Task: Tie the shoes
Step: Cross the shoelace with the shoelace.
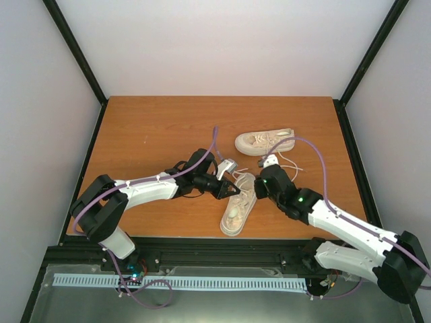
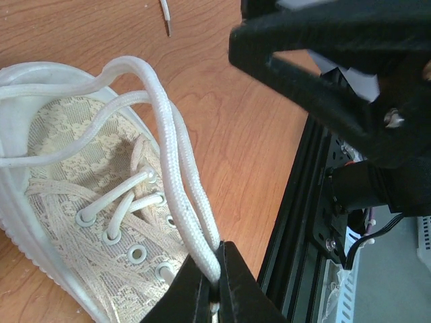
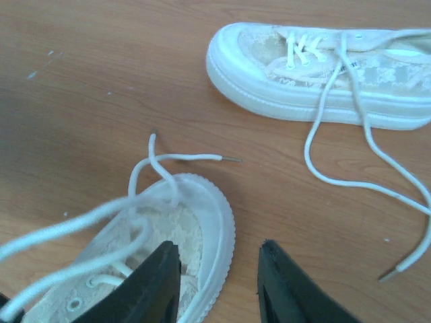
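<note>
My left gripper (image 2: 217, 286) pinches the near shoe's (image 2: 60, 195) braided white lace (image 2: 176, 161). My right gripper (image 3: 219, 259) stands parted, empty, over its ribbed rubber toe. The far shoe's (image 3: 303, 74) lacy fabric shows only from the right wrist.

left wrist view: near shoe (image 2: 60, 202) cut off by the left and bottom edges; its lace (image 2: 178, 168) vanishes between the pinched fingers of the left gripper (image 2: 217, 286). right wrist view: far shoe (image 3: 316, 74) cropped at the right edge; near shoe's lace blurred in the foreground. top view: lace crossings too small to trace.
</note>
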